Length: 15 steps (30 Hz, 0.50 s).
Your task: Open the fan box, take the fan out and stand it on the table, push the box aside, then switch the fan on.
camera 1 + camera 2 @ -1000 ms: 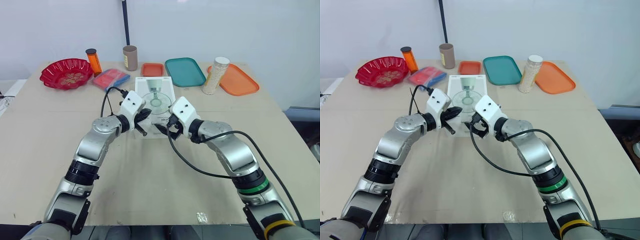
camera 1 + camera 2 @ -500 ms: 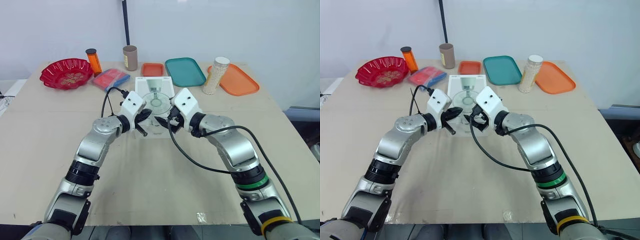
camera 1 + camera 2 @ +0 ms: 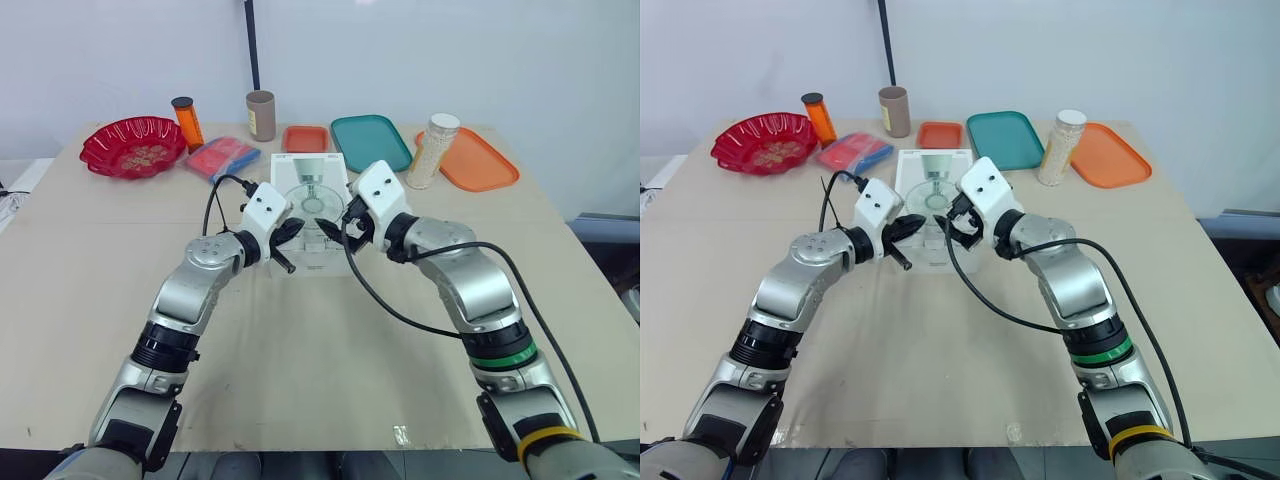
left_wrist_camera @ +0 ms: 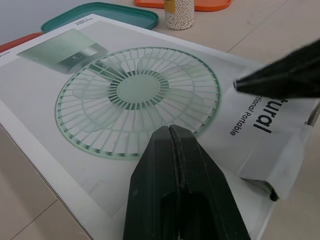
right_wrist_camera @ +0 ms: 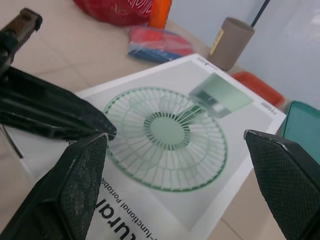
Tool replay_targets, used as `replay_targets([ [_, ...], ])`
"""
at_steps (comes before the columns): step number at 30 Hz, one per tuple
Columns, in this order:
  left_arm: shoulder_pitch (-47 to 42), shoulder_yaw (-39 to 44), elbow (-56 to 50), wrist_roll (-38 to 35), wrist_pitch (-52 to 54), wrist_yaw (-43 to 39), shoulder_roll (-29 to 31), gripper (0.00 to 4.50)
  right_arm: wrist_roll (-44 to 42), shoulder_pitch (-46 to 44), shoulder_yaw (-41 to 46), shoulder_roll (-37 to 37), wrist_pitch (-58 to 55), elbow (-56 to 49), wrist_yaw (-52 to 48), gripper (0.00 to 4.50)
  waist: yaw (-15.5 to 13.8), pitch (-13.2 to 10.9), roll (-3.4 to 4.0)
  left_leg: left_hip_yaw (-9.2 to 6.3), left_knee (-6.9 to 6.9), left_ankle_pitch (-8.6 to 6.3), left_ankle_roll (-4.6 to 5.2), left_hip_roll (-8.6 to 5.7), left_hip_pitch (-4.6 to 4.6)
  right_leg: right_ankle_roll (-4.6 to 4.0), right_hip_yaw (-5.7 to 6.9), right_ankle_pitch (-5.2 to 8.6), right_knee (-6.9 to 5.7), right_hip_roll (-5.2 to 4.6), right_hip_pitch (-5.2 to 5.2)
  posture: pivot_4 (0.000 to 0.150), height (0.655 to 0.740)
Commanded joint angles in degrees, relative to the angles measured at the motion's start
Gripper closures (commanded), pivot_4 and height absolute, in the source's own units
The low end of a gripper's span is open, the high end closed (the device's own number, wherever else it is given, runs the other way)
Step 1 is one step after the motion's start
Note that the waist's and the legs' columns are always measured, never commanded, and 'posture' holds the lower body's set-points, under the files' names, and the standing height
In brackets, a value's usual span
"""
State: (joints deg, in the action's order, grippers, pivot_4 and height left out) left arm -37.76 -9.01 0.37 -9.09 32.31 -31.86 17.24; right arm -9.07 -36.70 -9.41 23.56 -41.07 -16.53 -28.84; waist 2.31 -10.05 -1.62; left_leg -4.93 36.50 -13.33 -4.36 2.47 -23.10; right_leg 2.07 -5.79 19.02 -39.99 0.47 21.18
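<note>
The flat white fan box [image 3: 312, 190], printed with a pale green fan, lies in the middle of the table [image 3: 300, 340]. My left gripper [image 3: 290, 232] hovers over the box's near left corner, and its fingers [image 4: 171, 150] are pressed shut with nothing between them. My right gripper [image 3: 338, 225] hangs over the near right part of the box, open, its fingers [image 5: 82, 180] spread wide above the printed fan. The two grippers nearly meet tip to tip. The box's near end flap [image 4: 272, 165] looks slightly bent up.
Along the back stand a red bowl [image 3: 133, 146], an orange bottle [image 3: 186, 122], a brown cup [image 3: 260, 115], a red and blue packet [image 3: 222, 157], a small orange tray [image 3: 305, 138], a teal tray [image 3: 370, 142], a jar of white beads [image 3: 432, 150] and an orange tray [image 3: 475, 162].
My right gripper has risen from the box's near edge and moved forward over its printed face. The left gripper has stayed where it was.
</note>
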Motion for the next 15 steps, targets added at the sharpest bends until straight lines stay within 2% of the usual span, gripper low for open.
replay_targets([
  [1,0.38,-0.14,-0.88,0.12,0.07,-0.95,0.73,4.46,-4.31,12.01,6.94,4.82,-3.91,-12.94,-2.41,0.00,-0.14,0.00,0.00,-0.01,0.01,0.00,0.00,0.00,-0.02,0.00,0.00,0.00,0.00,0.00,0.01,0.150,0.7400],
  [4,0.19,-0.09,-0.68,0.15,0.16,-1.20,0.97,4.46,-5.20,15.66,7.32,6.50,-4.35,-15.77,-3.18,0.00,-0.14,0.00,0.01,-0.01,0.01,0.01,-0.02,-0.01,0.00,0.00,-0.01,0.00,-0.01,0.03,0.01,0.150,0.7400],
  [15,0.03,0.04,-1.52,0.26,1.25,-1.16,1.41,4.46,-7.09,17.25,3.94,2.74,-4.18,-13.21,-2.64,0.00,0.24,0.00,0.02,-0.01,-0.01,0.04,-0.05,-0.01,0.03,0.01,-0.03,0.00,-0.01,0.06,0.00,0.150,0.7400],
])
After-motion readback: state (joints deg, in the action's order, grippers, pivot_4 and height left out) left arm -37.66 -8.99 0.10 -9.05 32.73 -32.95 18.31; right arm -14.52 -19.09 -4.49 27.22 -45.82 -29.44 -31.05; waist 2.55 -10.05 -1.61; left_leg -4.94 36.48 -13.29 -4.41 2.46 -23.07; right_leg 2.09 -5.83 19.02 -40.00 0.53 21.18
